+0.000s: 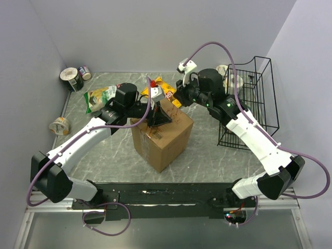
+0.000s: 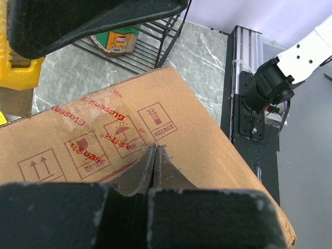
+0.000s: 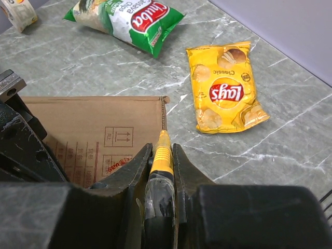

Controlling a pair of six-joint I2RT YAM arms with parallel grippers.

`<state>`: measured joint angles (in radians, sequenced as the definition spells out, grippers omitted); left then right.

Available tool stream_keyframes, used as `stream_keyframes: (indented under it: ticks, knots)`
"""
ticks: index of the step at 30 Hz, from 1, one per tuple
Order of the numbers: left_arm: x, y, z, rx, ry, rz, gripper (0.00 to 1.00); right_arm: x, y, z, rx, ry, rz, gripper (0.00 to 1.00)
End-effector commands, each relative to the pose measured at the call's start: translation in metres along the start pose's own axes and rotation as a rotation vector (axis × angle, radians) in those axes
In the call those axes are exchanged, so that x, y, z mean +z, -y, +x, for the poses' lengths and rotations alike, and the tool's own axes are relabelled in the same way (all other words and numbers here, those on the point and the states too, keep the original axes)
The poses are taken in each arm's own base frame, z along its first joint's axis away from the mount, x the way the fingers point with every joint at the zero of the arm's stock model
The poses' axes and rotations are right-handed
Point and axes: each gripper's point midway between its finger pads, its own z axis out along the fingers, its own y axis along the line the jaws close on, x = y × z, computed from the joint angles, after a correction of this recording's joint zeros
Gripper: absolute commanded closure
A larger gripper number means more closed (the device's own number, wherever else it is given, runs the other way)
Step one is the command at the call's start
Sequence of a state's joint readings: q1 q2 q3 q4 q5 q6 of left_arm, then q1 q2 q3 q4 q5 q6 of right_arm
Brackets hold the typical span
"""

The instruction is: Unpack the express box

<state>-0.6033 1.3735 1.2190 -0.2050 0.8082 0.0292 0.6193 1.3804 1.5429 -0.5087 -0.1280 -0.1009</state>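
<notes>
Right wrist view has the right end effector (image 3: 162,151) clamped on a yellow cutter (image 3: 163,145) whose long axis runs along the top edge of the express box (image 3: 98,122), mid-worktop (image 3: 290,150), tip just short of a corner, while the closed left end effector (image 2: 155,155) points down onto the box top

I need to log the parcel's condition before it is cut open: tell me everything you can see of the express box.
The express box is a brown corrugated cardboard carton with no flap raised, standing skewed in the middle of the table. Its upper face bears red handling symbols and red lettering. The shut left gripper rests its tips on that face. A yellow cutter, held in the right gripper, points at one top edge.
</notes>
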Motion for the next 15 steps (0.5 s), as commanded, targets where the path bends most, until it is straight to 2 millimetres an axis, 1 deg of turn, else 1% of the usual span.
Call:
stream_keyframes:
  ticks: [1,5,7,11,15]
  knots:
    - [0.002,0.001,0.030,-0.093,-0.079,0.006,0.99,-0.008,0.003,-0.023,-0.019,0.080,0.023,1.00]
    - [0.003,0.000,0.031,-0.096,-0.080,0.005,0.99,-0.014,0.004,-0.034,-0.041,0.121,0.029,1.00]
    - [0.004,0.001,0.031,-0.097,-0.079,0.008,0.99,-0.010,0.004,-0.030,-0.029,0.099,0.028,1.00]
    - [0.004,0.000,0.032,-0.098,-0.081,0.006,0.99,-0.010,0.002,-0.029,-0.027,0.106,0.013,1.00]
    - [0.003,0.000,0.032,-0.097,-0.080,0.003,0.99,-0.004,0.000,-0.020,-0.016,0.066,0.005,1.00]
